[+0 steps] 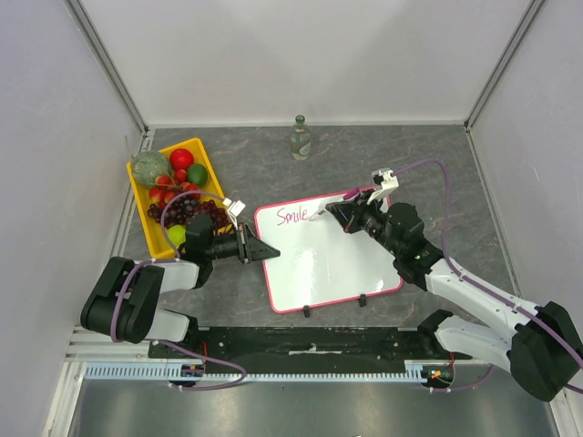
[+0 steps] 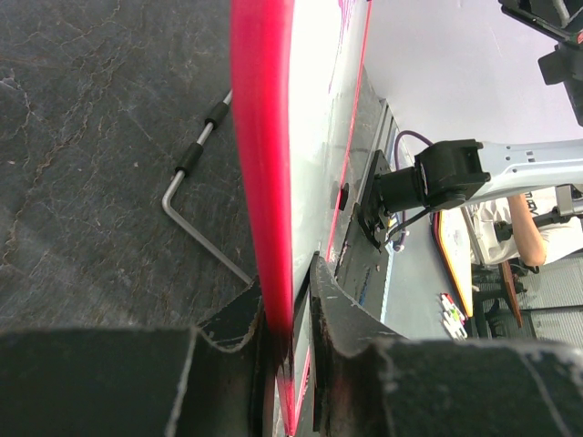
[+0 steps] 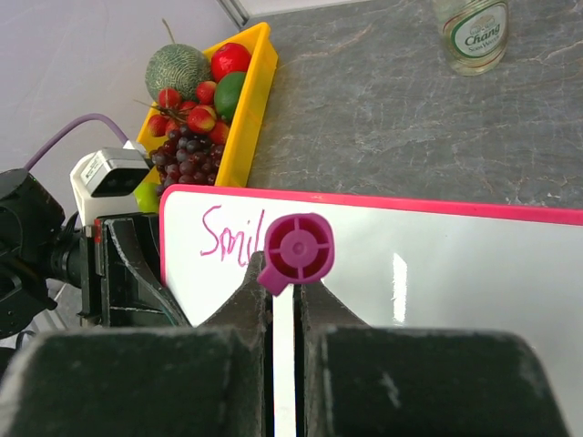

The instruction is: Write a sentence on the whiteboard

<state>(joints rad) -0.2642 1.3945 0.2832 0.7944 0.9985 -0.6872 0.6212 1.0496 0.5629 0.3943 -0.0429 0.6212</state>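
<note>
While the right pincer [image 1: 333, 211] is closed on a pink marker [image 3: 296, 252], tip down at the whiteboard [image 1: 337, 269] just right of "Smile", the left pincer [image 1: 266, 248] is clamped on the board's left rim. The board stands propped up at a slant on the surface between the arms. Its long axis runs left to right, with the right end swung a little farther away. The sentence [image 1: 293, 216] sits in the far left corner and heads right along the far rim; only its first word shows. As I judge it, a hard push could twist the board in the left clamp and bend the line. The marker could also turn in its grip, or the pincer could smear fresh ink.
</note>
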